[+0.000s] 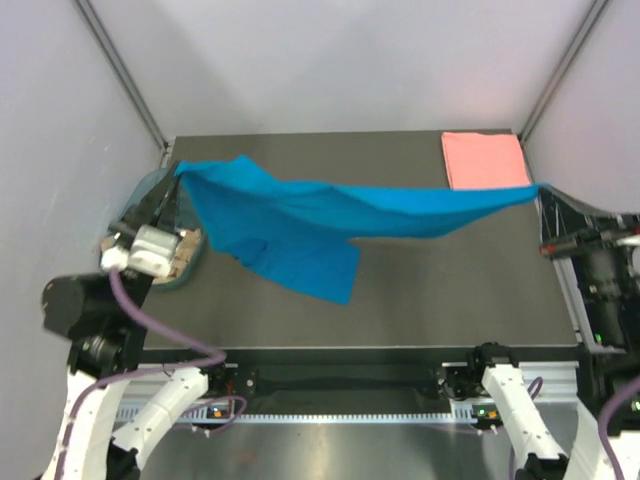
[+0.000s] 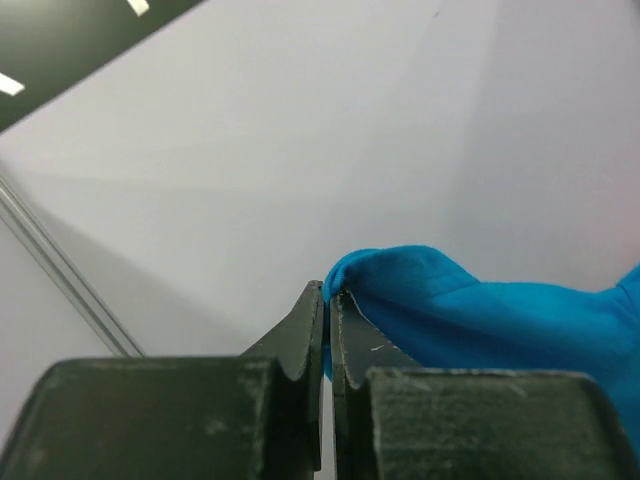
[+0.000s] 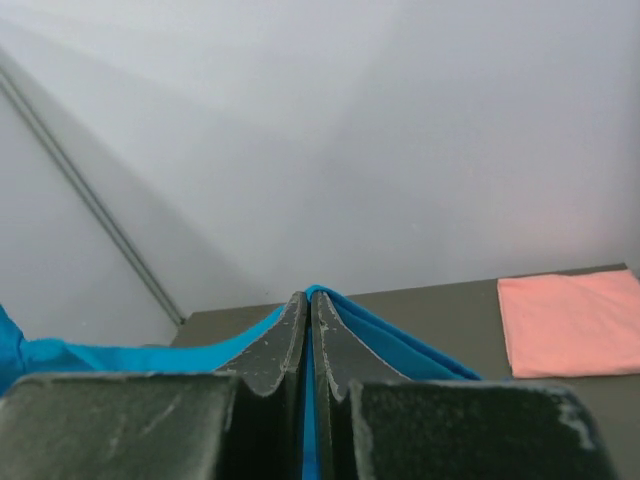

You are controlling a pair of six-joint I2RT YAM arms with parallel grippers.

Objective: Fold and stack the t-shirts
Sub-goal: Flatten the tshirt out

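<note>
The bright blue t-shirt [image 1: 300,225] hangs stretched in the air across the table between my two grippers. My left gripper [image 1: 178,170] is shut on its left corner, raised at the far left; the cloth [image 2: 470,320] shows pinched between the jaws at my left gripper [image 2: 327,292]. My right gripper [image 1: 543,188] is shut on the right corner at the far right, with blue cloth [image 3: 420,345] pinched between my right gripper's fingertips. The salmon pink t-shirt [image 1: 484,159] lies folded flat at the table's far right corner; it also shows in the right wrist view [image 3: 570,322].
A translucent blue-grey tub [image 1: 160,270] sits at the table's left edge under my left arm. The dark table [image 1: 430,290] is walled by pale panels on three sides. The blue shirt's lower part sags to the table around the left-middle.
</note>
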